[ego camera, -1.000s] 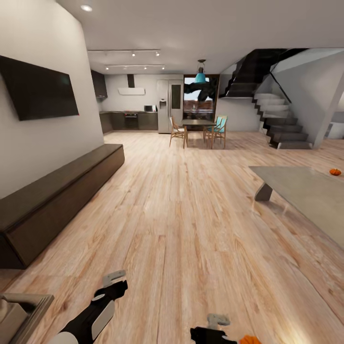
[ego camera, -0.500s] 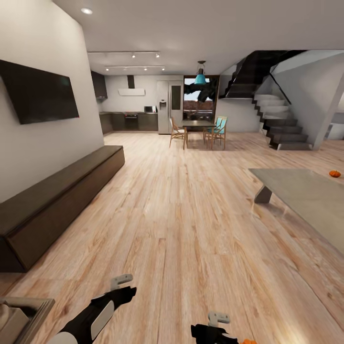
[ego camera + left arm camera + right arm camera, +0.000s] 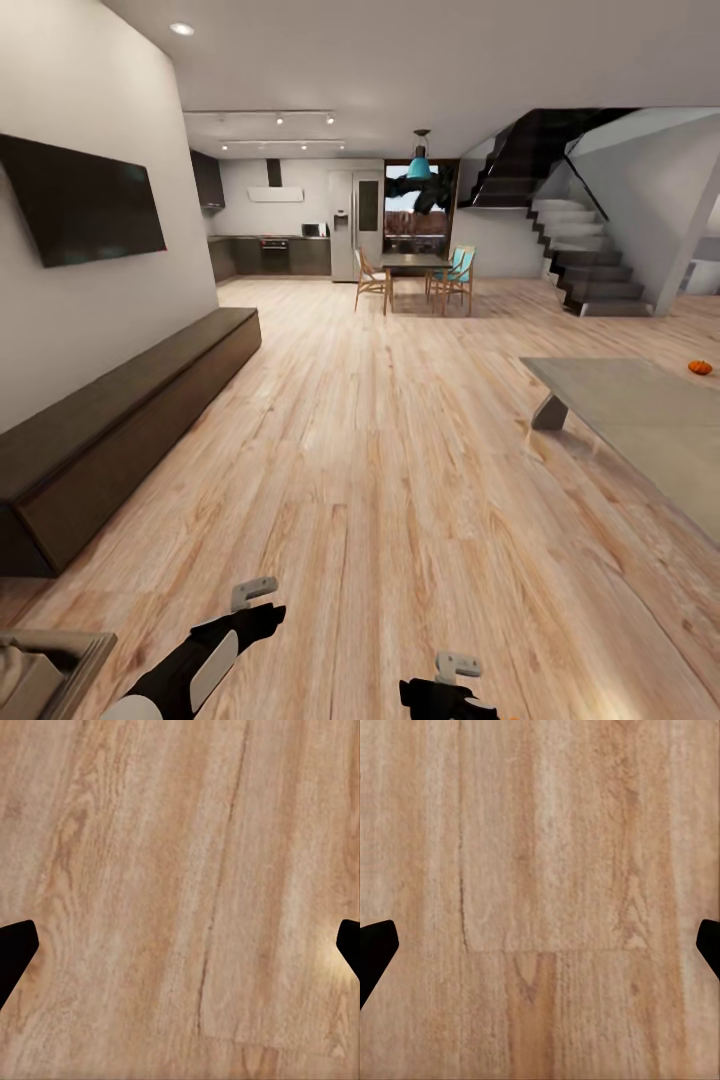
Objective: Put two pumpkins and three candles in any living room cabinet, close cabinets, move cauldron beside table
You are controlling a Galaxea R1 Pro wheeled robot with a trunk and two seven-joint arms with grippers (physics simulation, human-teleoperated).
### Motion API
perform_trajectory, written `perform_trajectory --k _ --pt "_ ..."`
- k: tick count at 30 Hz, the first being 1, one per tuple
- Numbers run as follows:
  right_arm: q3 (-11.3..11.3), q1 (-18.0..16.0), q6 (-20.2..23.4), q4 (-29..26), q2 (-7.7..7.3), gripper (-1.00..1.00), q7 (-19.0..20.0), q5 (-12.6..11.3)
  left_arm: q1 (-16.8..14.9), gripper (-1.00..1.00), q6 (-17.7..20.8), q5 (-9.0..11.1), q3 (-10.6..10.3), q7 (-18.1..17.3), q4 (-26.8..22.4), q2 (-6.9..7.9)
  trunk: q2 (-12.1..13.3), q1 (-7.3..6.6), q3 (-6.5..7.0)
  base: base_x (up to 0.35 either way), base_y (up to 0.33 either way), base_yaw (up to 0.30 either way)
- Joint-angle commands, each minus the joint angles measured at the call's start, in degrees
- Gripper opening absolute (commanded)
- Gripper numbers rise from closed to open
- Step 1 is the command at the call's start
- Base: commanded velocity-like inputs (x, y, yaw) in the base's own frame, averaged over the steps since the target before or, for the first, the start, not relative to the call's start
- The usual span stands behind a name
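Ceiling spotlights (image 3: 181, 28) are lighting the room evenly and brightly. The wood floor (image 3: 400, 480) is showing soft glare; edges are looking stretched and slightly blurred.

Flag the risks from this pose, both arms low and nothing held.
1. The cabinet lies close on the robot's left; a turn could clip the left gripper on its near corner.
2. The pumpkin sits near the table edge at the frame's right border; a reach from here may nudge it off.
3. Both grippers open, only floor between the fingers: nothing gathered yet.
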Motion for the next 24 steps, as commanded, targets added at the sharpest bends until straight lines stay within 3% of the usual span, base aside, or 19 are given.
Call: perform_trajectory --k 1,12,17,24 --pt "0.4 0.0 0.2 -0.1 -0.07 1.0 -0.5 -0.5 0.0 1.0 0.2 0.6 -0.5 0.6 -0.1 0.07 0.4 -0.23 0.13 0.0 0.0 0.0" --pt "0.5 0.0 -1.3 -0.2 0.05 1.0 -0.9 -0.5 0.0 1.0 0.9 0.7 -0.4 0.4 -0.1 0.23 4.8 -2.65 2.06 0.0 0.0 0.022" --pt "0.5 0.0 -1.9 -0.1 0.05 1.0 -1.2 -0.5 0.0 1.0 1.0 0.8 -0.4 0.3 -0.1 0.35 6.8 -3.75 2.76 -0.016 0.036 0.174" --pt "0.5 0.0 -2.0 -0.1 0.05 1.0 -1.3 -0.5 0.0 1.0 1.0 0.9 -0.4 0.2 -0.2 0.38 9.6 -5.29 3.66 -0.115 0.202 0.22"
